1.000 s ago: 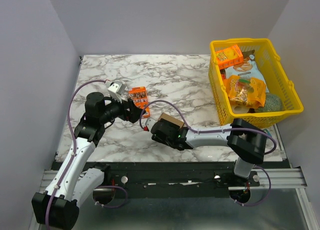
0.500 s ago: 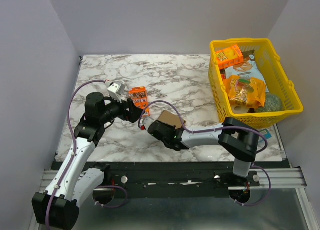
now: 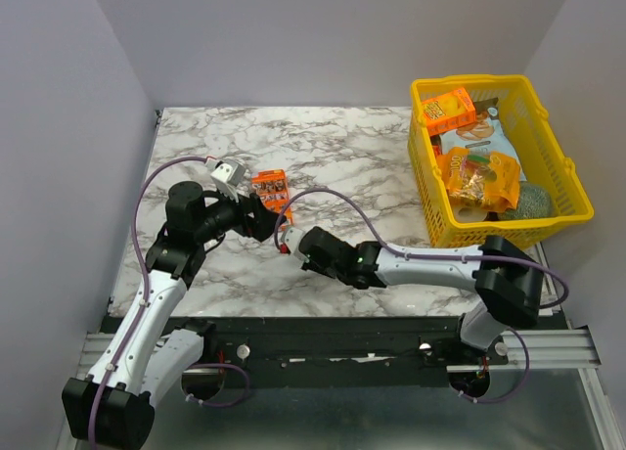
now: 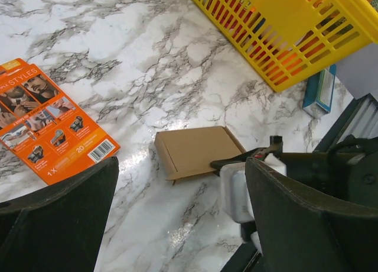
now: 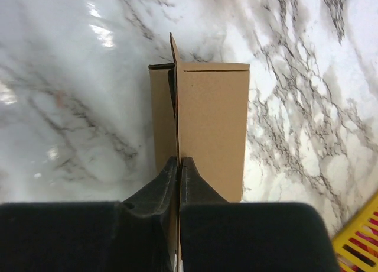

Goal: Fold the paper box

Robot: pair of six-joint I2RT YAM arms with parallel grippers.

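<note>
The paper box [image 4: 198, 151] is plain brown cardboard and lies on the marble table just in front of the left wrist camera. My right gripper [image 5: 179, 161] is shut on a thin cardboard panel of the paper box [image 5: 212, 115], jaws pressed together with the panel between them. In the top view the right gripper [image 3: 296, 242] covers the box, so the cardboard does not show there. My left gripper [image 3: 264, 220] hovers just left of it, open, with nothing between its fingers [image 4: 65, 219]. The right gripper's black finger [image 4: 236, 161] reaches onto the box's near edge.
An orange printed pack [image 3: 270, 188] lies flat behind the left gripper. A yellow basket [image 3: 567, 166] of snacks stands at the right. A thin blue-edged item [image 4: 322, 88] lies by the basket's near corner.
My right gripper has shut onto the box's panel and risen a little, covering the box in the top view. The left arm has stayed put.
</note>
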